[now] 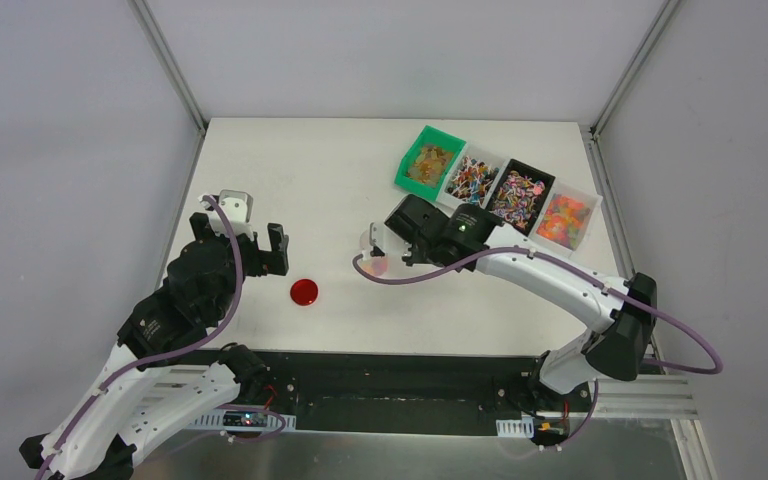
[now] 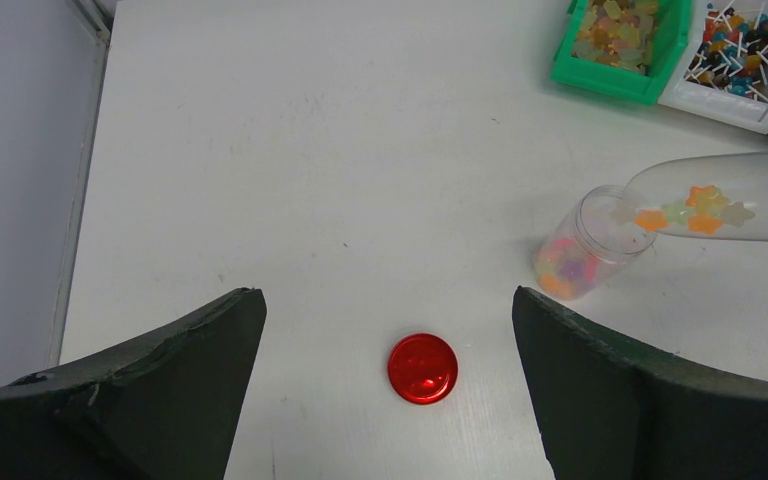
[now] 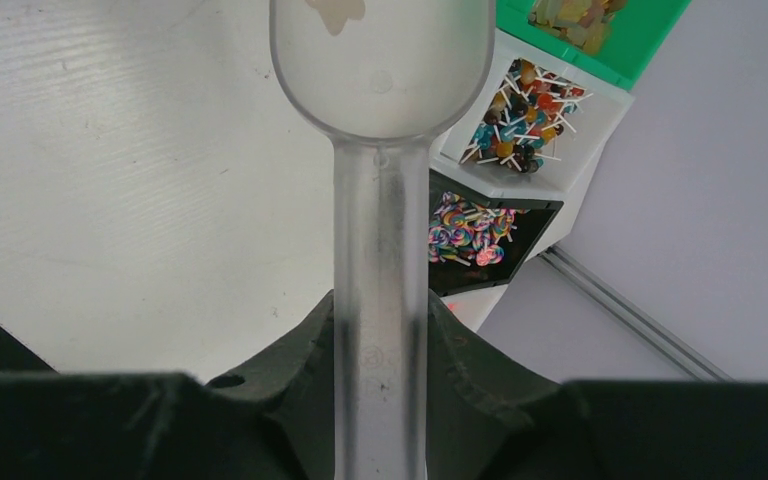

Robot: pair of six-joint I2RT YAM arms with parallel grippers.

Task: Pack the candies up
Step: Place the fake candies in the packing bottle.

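Right hand [image 3: 380, 345] clamped on scoop [image 2: 720, 200] handle, bowl tipped at jar [image 2: 585, 245] mouth so candies [image 2: 695, 208] can slide in; some already inside. Left hand [image 2: 385, 300] wide, empty, above lid [image 2: 422, 368] on desk [image 2: 310, 150], likely for capping.

No text, label, brand or number can be read in any of the views. The clear scoop [image 3: 380, 250] bears a few faint moulded marks, in its bowl and low on its handle. In the right wrist view they are too blurred and too small to tell whether they are letters, digits or signs.
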